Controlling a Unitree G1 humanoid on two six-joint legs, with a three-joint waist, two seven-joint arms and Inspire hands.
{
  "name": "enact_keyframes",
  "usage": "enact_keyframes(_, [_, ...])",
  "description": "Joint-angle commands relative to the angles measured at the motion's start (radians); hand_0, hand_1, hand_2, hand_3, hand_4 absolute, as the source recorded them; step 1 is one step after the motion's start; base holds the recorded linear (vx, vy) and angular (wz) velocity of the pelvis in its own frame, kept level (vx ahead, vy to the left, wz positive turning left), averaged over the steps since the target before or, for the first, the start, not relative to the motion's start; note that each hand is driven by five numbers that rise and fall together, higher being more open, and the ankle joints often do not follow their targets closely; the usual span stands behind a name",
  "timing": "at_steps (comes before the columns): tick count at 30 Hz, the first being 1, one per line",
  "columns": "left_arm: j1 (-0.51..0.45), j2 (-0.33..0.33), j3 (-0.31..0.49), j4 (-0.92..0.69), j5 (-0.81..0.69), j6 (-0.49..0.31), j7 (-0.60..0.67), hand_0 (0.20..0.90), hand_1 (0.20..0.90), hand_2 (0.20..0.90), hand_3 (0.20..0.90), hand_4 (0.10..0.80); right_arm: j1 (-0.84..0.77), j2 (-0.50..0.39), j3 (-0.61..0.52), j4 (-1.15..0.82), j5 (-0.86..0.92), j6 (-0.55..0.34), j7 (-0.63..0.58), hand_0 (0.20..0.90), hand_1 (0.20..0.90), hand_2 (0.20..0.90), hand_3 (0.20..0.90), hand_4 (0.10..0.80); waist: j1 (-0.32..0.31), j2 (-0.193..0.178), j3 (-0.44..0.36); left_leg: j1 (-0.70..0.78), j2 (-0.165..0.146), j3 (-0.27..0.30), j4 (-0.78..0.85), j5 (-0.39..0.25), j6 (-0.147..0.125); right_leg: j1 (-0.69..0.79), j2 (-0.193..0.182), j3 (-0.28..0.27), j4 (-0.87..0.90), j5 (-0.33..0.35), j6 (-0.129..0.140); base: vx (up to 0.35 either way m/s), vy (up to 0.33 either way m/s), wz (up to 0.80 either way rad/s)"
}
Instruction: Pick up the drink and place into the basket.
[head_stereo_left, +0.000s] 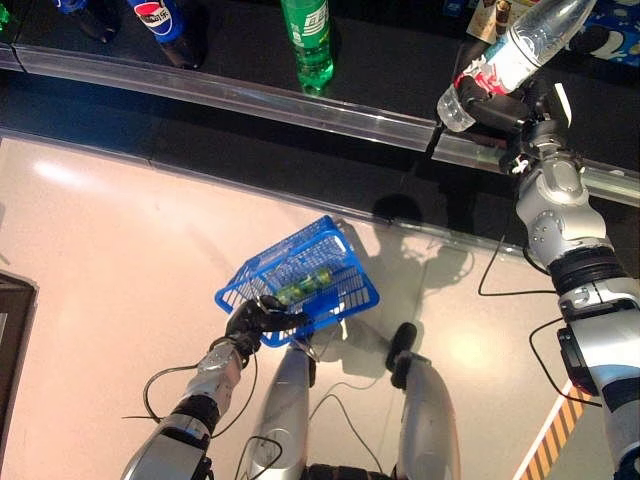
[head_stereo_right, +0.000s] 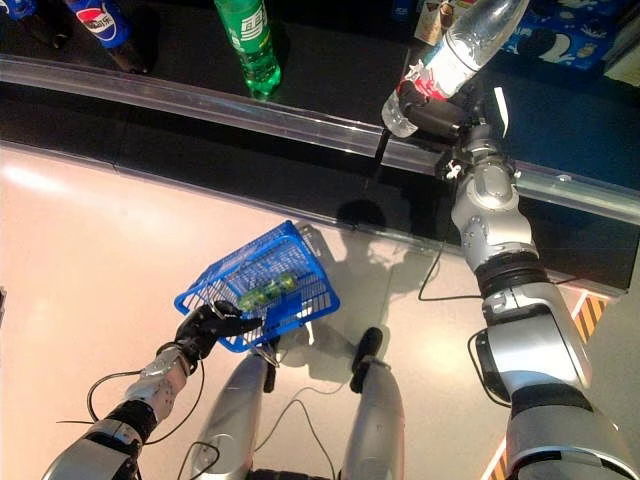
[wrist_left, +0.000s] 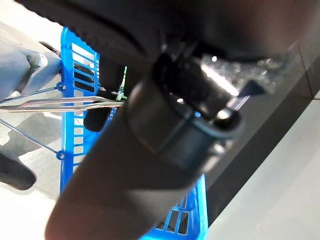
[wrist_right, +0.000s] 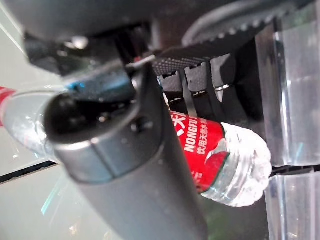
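Bright overhead light washes the pale floor (head_stereo_left: 120, 250), with soft glare patches at 9 o'clock and 5 o'clock in the left eye view. The blue basket (head_stereo_left: 300, 270) casts a short shadow toward 3 o'clock. The dark shelf (head_stereo_left: 250, 50) stays dim; its clear front rail (head_stereo_left: 250, 100) glints. Both wrist views are blurred up close: the right hand (wrist_right: 130, 165) is out of focus, the water bottle (wrist_right: 235, 170) sharper.
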Motion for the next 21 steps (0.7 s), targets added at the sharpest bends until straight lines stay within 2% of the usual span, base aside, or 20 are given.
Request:
enact_keyframes(1, [0.143,0.121,-0.083,-0.004,0.038,0.018,-0.004,0.300,0.300,0.300,0.200,0.100,-0.136,-0.035,-0.034,-0.104,0.017,-0.130,0.026,0.300,0.300,0.300,0.200,0.100,0.023,0.022,-0.016,-0.013,-0.039,-0.001,0.049,-0.046,0.080,0.049,-0.011,-0.025,-0.087,0.050,0.031,0.000,0.000,0.00])
enact_keyframes(21, [0.144,0.123,-0.070,-0.001,0.023,0.011,-0.008,0.300,0.300,0.300,0.200,0.100,-0.129,-0.012,-0.041,-0.185,0.035,-0.167,0.091,0.300,0.300,0.300,0.200,0.100,0.019,0.022,-0.016,0.024,-0.037,0.005,0.014,-0.034,0.074,0.084,-0.008,-0.029,-0.123,0.060,0.037,0.000,0.000,0.00])
